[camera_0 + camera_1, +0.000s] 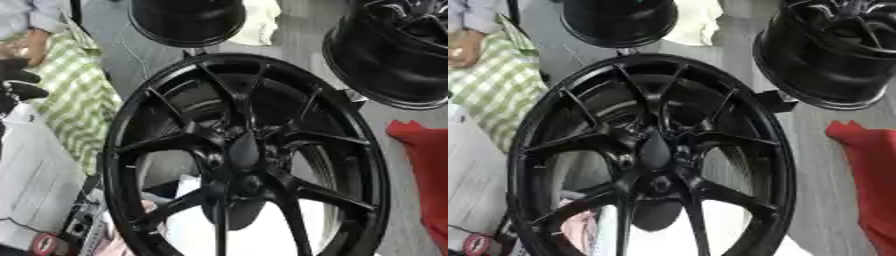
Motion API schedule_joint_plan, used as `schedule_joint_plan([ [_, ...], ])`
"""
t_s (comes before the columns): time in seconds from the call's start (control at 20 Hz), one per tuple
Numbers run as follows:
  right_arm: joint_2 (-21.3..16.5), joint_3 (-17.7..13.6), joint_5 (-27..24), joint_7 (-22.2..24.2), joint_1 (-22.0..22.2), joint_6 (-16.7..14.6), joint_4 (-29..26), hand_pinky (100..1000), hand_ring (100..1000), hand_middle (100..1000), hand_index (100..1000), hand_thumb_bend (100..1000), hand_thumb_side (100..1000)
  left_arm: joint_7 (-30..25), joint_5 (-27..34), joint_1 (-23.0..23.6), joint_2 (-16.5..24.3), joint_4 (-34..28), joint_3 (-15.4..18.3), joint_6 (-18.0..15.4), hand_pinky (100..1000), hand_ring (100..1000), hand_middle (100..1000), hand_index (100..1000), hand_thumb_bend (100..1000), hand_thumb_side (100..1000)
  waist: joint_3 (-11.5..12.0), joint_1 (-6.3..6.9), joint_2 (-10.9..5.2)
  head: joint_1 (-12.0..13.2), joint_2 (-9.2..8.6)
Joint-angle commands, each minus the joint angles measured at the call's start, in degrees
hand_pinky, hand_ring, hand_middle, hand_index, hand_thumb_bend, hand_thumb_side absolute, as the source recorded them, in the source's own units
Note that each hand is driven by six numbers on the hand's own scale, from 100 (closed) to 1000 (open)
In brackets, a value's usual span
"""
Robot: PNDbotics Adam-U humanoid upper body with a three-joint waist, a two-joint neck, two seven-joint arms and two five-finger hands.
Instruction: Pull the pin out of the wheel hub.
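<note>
Though cropped, left hand (19, 82) at left edge.

Three black wheels (245, 155) (188, 20) (394, 55), one red cloth (424, 165)

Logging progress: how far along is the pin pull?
Done: nothing confirmable. A dark oval piece sits at the hub of the wheel. It may be the pin in place, but I cannot tell.
In hand: nothing; no hand is at the hub. Dark shapes at the left edge may be the left hand.
Left: if the oval is the pin, the pull itself.
</note>
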Motion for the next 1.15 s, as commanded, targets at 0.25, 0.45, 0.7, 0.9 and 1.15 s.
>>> schedule_joint_plan([
  [0.25,2.1,-6.5,21.2,7.1,0.2,0.6,4.6,868,953,894,881,553,154,0.9,-0.3,0.2,0.3,-1.1,0.9,0.2,726,566,581,756,100,810,-0.3,0.44,-1.54,0.0,-0.30],
  [0.45,3.8,-9.0,21.7,6.5,-0.8,1.5,4.1,876,949,912,901,463,322,1.1,-0.4,0.3,0.3,-1.1,0.9,0.1,725,565,581,756,100,808,-0.2,0.66,-1.64,0.1,-0.24],
  [0.7,5.4,-9.7,11.8,-6.6,-2.3,5.2,-2.1,841,815,761,782,365,272,1.1,-0.4,0.2,0.3,-1.1,0.9,0.0,725,564,580,756,100,807,0.0,0.88,-1.59,-0.1,-0.18],
  [0.9,7.1,-5.8,-3.3,-16.5,-3.1,-1.1,-10.5,854,785,715,746,344,245,1.0,-0.3,-0.1,0.3,-1.1,0.7,0.0,724,564,580,756,100,805,0.4,0.98,-1.48,-0.4,-0.38],
  [1.15,10.2,0.7,-18.0,-15.8,-4.8,-7.4,-19.4,859,773,706,742,354,249,0.7,0.0,-0.8,0.3,-1.1,0.3,-0.3,723,563,580,755,100,801,1.2,1.18,-1.57,-0.9,-0.49],
])
